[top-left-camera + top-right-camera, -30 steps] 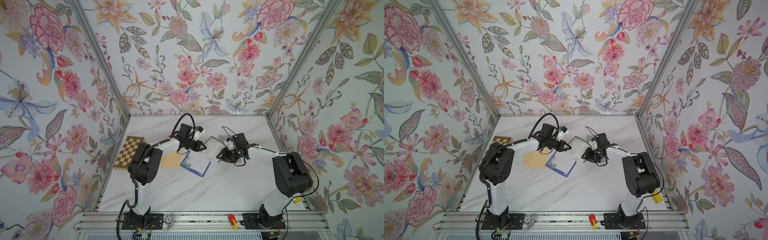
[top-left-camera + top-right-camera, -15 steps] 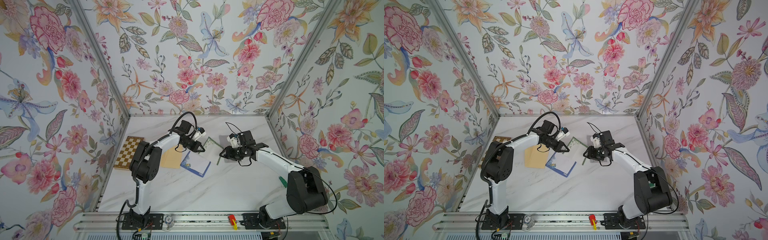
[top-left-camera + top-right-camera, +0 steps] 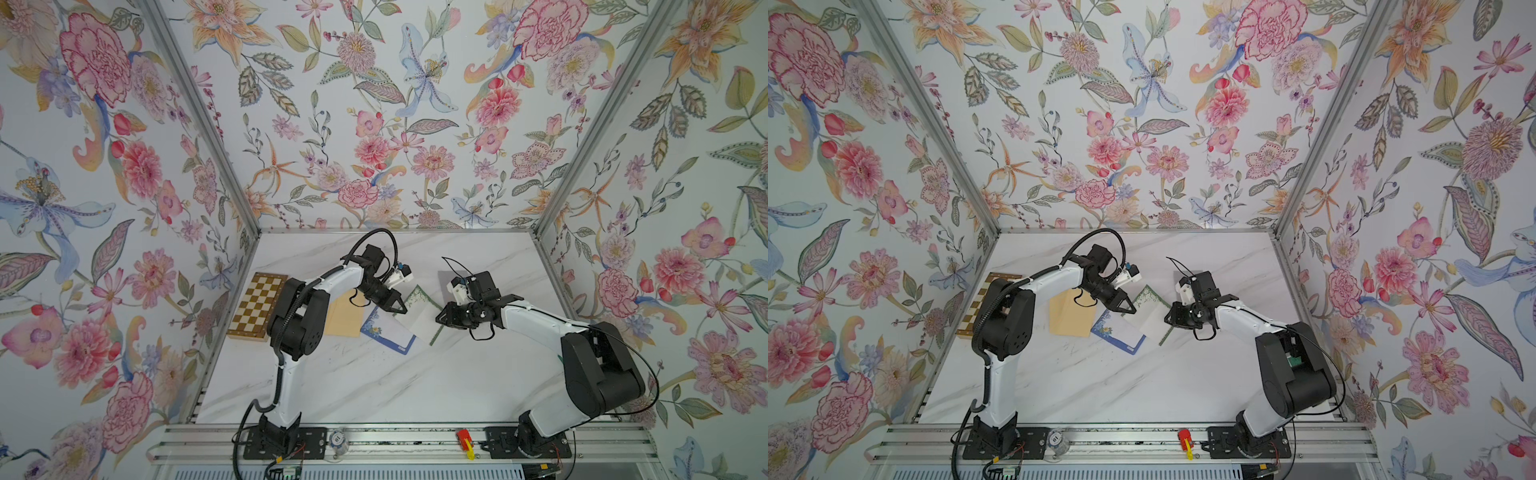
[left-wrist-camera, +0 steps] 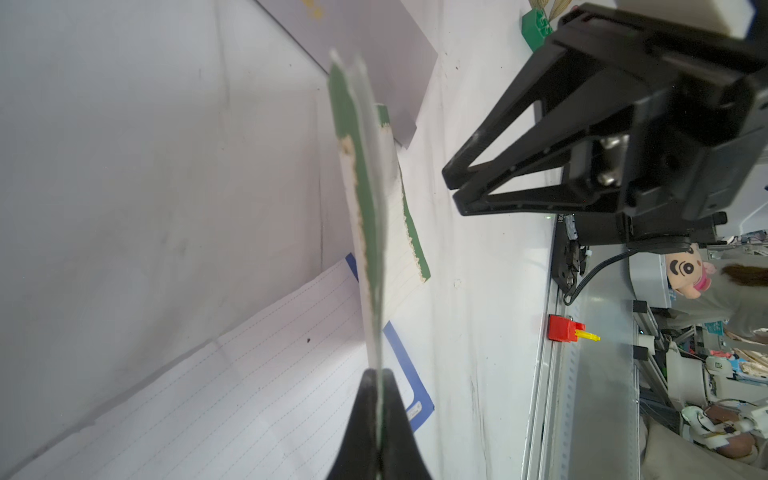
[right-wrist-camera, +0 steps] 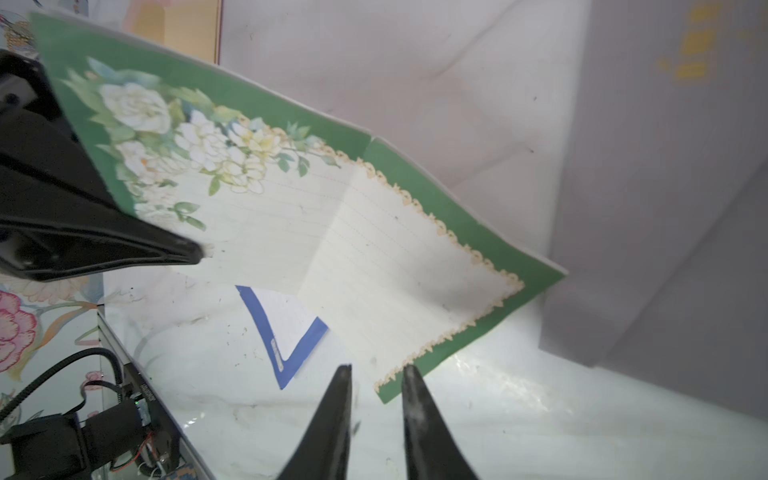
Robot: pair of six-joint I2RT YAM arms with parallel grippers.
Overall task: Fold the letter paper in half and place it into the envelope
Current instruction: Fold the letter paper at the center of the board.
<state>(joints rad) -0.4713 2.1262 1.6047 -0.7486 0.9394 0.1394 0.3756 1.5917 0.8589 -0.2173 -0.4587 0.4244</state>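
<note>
Two grippers at work: left gripper (image 4: 379,374) is clamped on the raised half of the green letter paper (image 5: 374,249). The right gripper (image 5: 377,370) is narrowly parted, gripping nothing, at the sheet's low corner on the worktop (image 5: 519,415). We'd pin that corner, then swing the raised half over the crease, edges matched. Right wrist view shows the crease; left wrist shows the sheet edge-on. Both top views place the tan envelope (image 3: 345,318) beside the left arm.

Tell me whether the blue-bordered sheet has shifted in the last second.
No. The blue-bordered sheet lies where it did, beside the tan envelope and equally far from the chessboard.
</note>
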